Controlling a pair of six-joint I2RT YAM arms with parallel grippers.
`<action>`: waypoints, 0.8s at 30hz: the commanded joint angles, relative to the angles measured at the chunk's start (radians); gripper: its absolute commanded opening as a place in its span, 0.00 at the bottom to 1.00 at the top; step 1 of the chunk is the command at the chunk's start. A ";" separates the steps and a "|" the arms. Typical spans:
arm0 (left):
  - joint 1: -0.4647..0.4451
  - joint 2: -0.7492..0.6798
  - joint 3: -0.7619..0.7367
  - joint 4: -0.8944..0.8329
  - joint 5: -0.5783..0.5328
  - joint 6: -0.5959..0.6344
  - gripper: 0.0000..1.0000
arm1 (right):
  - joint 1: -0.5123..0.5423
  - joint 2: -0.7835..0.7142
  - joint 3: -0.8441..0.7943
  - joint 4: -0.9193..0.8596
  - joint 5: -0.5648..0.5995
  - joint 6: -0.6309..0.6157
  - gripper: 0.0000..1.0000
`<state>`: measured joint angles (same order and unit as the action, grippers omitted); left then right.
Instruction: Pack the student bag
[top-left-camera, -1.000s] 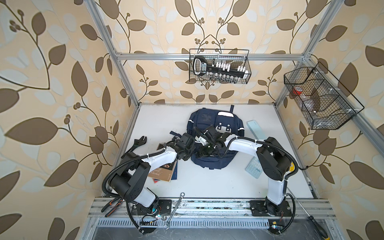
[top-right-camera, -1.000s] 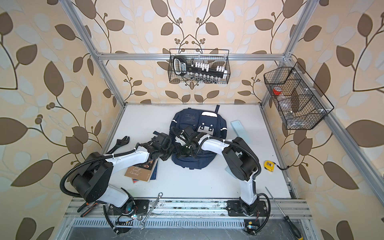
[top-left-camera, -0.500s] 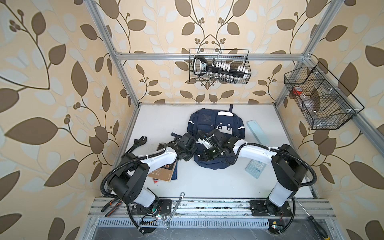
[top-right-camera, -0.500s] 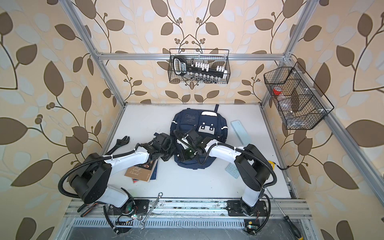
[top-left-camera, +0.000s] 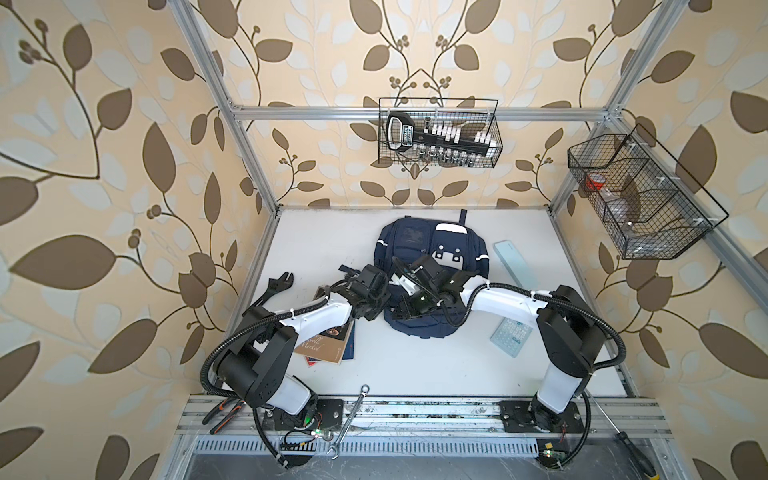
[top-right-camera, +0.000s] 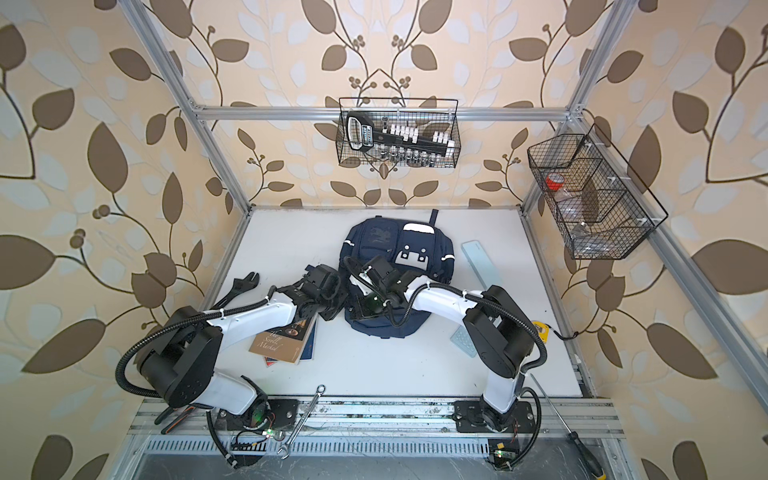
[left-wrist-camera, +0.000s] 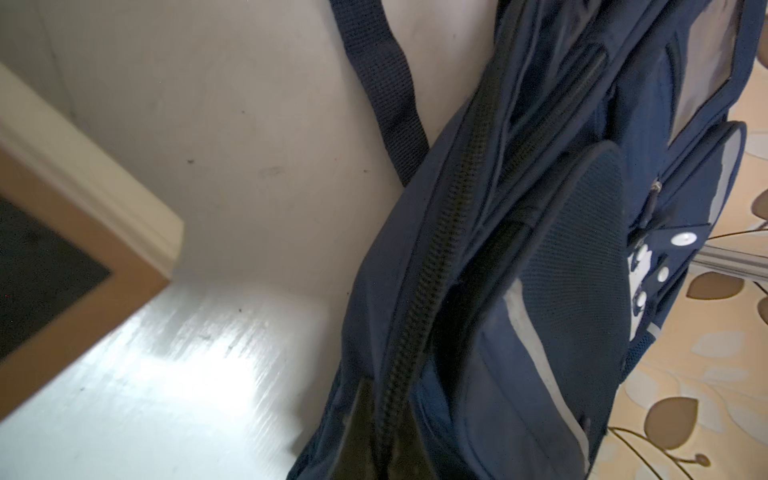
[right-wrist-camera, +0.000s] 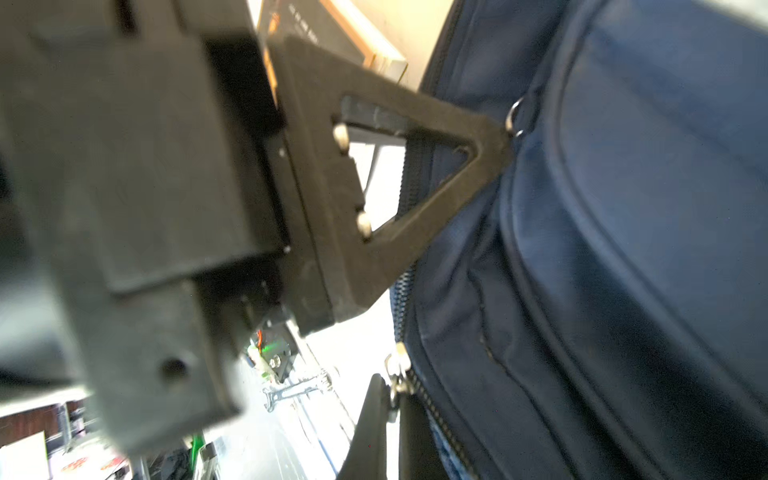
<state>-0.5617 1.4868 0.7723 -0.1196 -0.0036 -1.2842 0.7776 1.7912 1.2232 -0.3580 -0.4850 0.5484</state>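
The student bag (top-left-camera: 432, 249) (top-right-camera: 395, 245), a navy backpack with a white dotted patch, lies flat in the middle of the white table in both top views. My left gripper (top-left-camera: 384, 306) (top-right-camera: 332, 309) (left-wrist-camera: 388, 436) is at the bag's left edge, shut on the fabric beside the black zip (left-wrist-camera: 440, 232). My right gripper (top-left-camera: 404, 311) (top-right-camera: 358, 309) (right-wrist-camera: 392, 415) reaches across the bag's near part, shut on the metal zip pull (right-wrist-camera: 397, 374) at its fingertips. In the right wrist view the left gripper's finger (right-wrist-camera: 415, 166) presses its tip against the bag (right-wrist-camera: 623, 249).
Books (top-left-camera: 328, 345) (top-right-camera: 282, 340) lie under my left arm. A pale blue case (top-left-camera: 513, 262) and a calculator (top-left-camera: 511, 336) lie right of the bag. A black wrench (top-left-camera: 278, 286) lies at the left, a spanner (top-left-camera: 353, 407) on the front rail. Wire baskets (top-left-camera: 440, 133) (top-left-camera: 640, 195) hang on the walls.
My right gripper has slid along the bag's edge towards the front and left, with its elbow swinging out to the right. The left gripper has stayed in place on the bag.
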 joint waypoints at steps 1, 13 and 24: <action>-0.006 -0.037 -0.016 0.057 -0.026 0.010 0.00 | -0.004 -0.036 0.014 -0.021 -0.019 -0.031 0.00; -0.034 -0.134 0.007 0.027 -0.067 0.081 0.00 | 0.013 0.081 0.061 0.129 -0.232 -0.033 0.05; 0.021 -0.151 0.208 -0.418 -0.151 0.264 0.87 | 0.061 -0.126 -0.079 0.031 0.142 0.016 0.68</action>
<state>-0.5610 1.4193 0.9146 -0.3515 -0.0559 -1.0985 0.7937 1.7466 1.1828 -0.3035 -0.4911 0.5430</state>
